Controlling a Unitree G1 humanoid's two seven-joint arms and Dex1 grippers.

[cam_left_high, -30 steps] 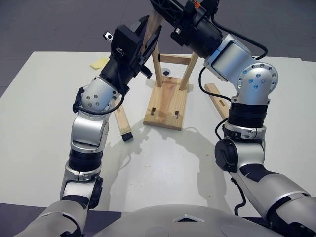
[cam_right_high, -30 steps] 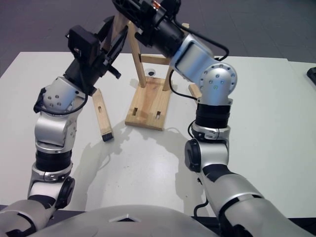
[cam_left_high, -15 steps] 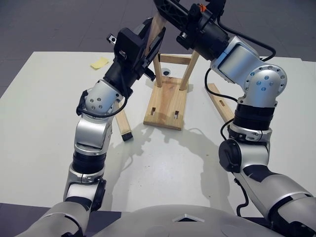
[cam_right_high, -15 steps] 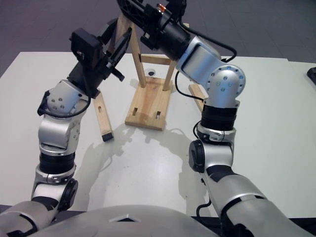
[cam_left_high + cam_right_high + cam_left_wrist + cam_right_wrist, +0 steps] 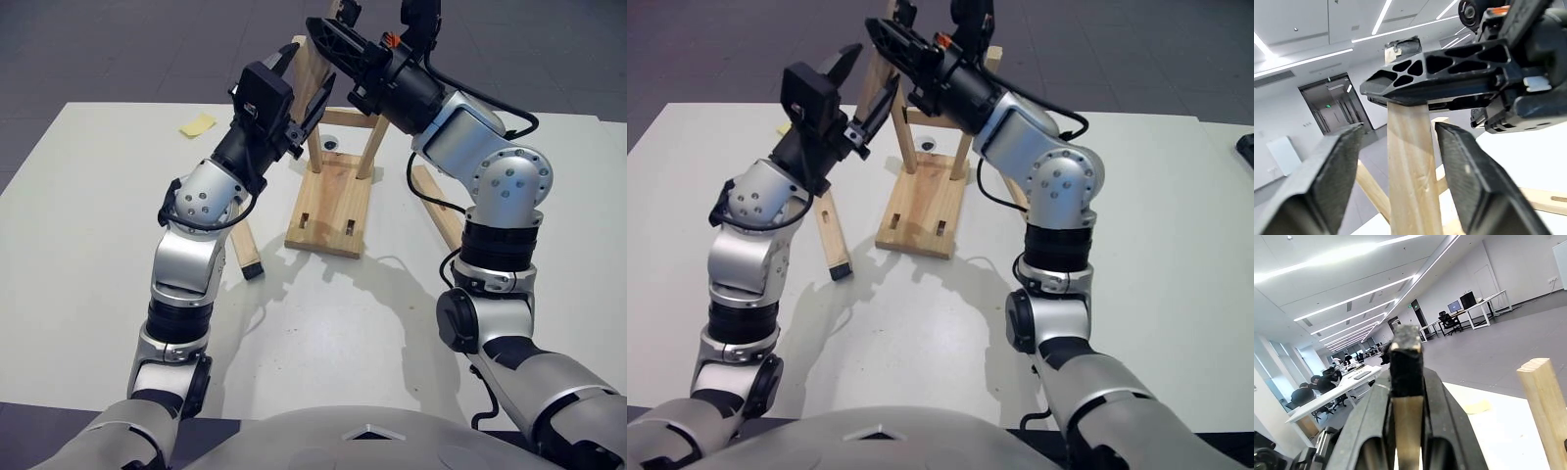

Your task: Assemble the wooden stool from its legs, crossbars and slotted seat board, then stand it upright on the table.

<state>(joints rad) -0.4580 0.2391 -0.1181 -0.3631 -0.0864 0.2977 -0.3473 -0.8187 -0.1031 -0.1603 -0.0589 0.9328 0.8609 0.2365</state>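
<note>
Left eye view showed the slotted seat board (image 5: 328, 201) lying flat on the white tabletop (image 5: 88, 215), a little toward 12 o'clock from the middle. Two legs rose from its 12 o'clock end, leaning apart, joined by a crossbar (image 5: 348, 117). The near leg (image 5: 1410, 161) stood on the 9 o'clock side of that pair and the other leg (image 5: 375, 147) on the 3 o'clock side.

The right tool (image 5: 1406, 382) was raised high above the board and clamped on the black-capped top end of a separate piece of wood, one finger pressed against each side of the wood. The left tool (image 5: 872, 73) was up beside it, spread wide, with its fingers (image 5: 1337, 166) straddling the same piece just below the right tool's grip; a gap showed on both sides of the wood, so neither pad touched it.

A loose leg (image 5: 245, 245) with a black end lay on the tabletop at 9 o'clock of the board, partly under the left arm. Another loose wooden piece (image 5: 436, 201) lay at 3 o'clock of the board, partly hidden behind the right arm. A yellow note (image 5: 198, 124) sat at 10 o'clock, well apart from the board.
</note>
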